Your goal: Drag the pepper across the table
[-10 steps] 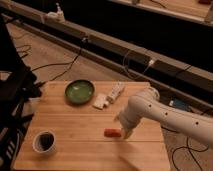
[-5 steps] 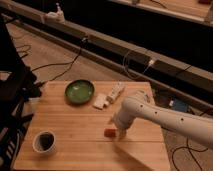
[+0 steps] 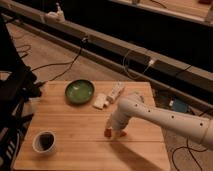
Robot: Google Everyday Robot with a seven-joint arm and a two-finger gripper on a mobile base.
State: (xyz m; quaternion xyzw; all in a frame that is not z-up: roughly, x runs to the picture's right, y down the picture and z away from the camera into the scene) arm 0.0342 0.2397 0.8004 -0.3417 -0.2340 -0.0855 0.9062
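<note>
Starting at the left, a dark piece of equipment (image 3: pixel 15 92) stood beside the table (image 3: pixel 75 122), its black bulk overlapping the table's left edge. Near the front left corner of the wooden top sat a white cup (image 3: pixel 44 141) with something dark inside it. Farther back, towards the middle, a green bowl (image 3: pixel 79 92) rested upright near the rear edge. Just to its right lay two white packets (image 3: pixel 101 102), close together, the longer one (image 3: pixel 116 91) angled towards the back of the table.

Forward of the packets, well apart from the bowl, the pepper (image 3: pixel 107 132) lay on the wood as a small red-orange shape. The gripper (image 3: pixel 115 131) was down on the table right over it, hiding its middle, with a bit of red showing at either side. Whether the gripper had hold of the pepper or only pressed against it could not be told. The white arm (image 3: pixel 160 117) reached in from the right, across the table's right edge.
</note>
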